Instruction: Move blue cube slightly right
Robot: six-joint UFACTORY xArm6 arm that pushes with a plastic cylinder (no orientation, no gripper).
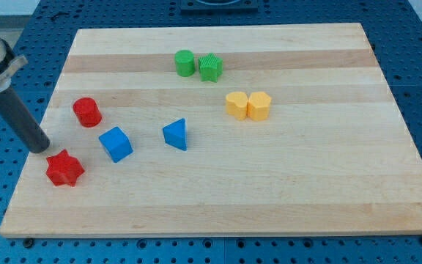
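Near the table's left edge, my tip rests just above the red star and left of the blue cube, a position suited to pushing the cube rightward towards the blue triangular block. The rod has no fingers and holds nothing. Its upper part is cut off at the view's top-left corner.

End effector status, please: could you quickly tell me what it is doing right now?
No gripper: my tip holds nothing, resting on the board just above the red star, left of the blue cube, touching neither.
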